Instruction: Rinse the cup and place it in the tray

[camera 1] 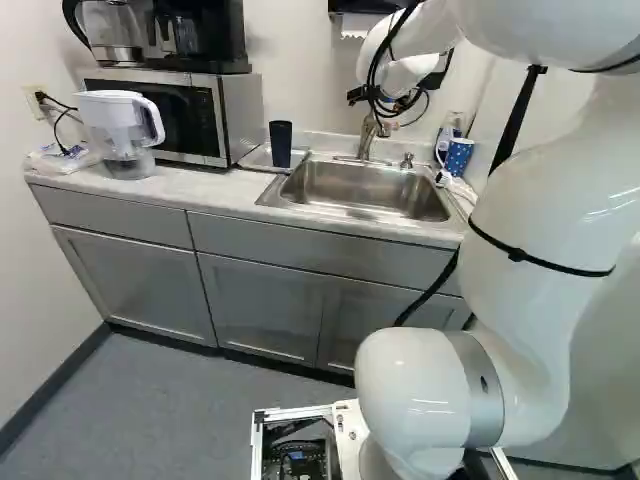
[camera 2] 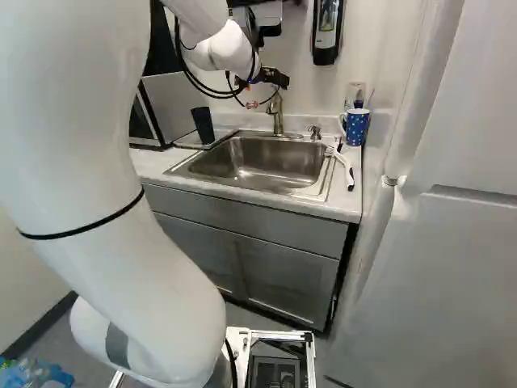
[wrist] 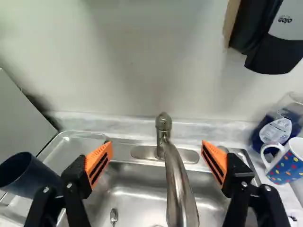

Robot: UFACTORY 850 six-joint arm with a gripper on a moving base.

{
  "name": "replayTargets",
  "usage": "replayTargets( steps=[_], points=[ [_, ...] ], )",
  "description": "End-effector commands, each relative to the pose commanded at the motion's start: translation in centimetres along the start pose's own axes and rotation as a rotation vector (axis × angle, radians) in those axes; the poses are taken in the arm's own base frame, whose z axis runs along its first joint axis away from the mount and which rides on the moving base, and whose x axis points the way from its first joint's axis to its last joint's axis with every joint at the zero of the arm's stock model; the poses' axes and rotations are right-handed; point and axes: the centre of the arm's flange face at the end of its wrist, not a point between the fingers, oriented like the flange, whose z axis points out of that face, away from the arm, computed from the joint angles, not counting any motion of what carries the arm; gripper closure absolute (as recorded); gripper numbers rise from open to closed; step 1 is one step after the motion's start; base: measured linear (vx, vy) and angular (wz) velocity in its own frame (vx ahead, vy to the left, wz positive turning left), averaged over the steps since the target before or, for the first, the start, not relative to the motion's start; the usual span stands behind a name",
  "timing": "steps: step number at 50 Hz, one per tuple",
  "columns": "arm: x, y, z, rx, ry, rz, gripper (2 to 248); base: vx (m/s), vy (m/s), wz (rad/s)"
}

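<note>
And here's the sink (camera 1: 360, 185), centre of the left base view, the tray (wrist: 70, 146) beside it holding the dark cup (camera 1: 280, 144): placing looks done, rinsing I can't confirm! Gripper (wrist: 157, 144) empty, fingers wide apart.

- A white-lidded pitcher (camera 1: 118, 130) stood upright on the counter (camera 1: 220, 190), just beside the microwave (camera 1: 205, 118).
- A black coffee maker (camera 1: 200, 35) and a clear jug (camera 1: 112, 30) rested atop that appliance.
- Dark cords (camera 1: 60, 115) ran from a wall outlet (camera 1: 36, 98).
- A dotted blue mug (wrist: 289, 163) stood upright; a bottle of blue liquid (wrist: 279, 126) stood behind it.
- A white-handled brush (camera 2: 345, 166) lay near the mug.
- A black soap dispenser (camera 2: 326, 32) was fixed to the wall.
- Gray cabinets (camera 1: 260, 300) fronted the counter.
- A tall white panel (camera 2: 436, 267) occupied the right of the right base view.
</note>
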Motion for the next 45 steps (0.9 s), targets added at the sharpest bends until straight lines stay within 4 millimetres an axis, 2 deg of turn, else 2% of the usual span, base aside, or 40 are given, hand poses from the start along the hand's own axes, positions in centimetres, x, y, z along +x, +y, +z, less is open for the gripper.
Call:
replayTargets(
  steps=[26,45],
  points=[
    [-3.6,1.4,-4.7,-0.031,-0.198,0.012,3,0.000,0.000,0.000],
    [-6.0,1.8,-7.2,-0.043,-0.362,0.018,3,0.000,0.000,0.000]
  ],
)
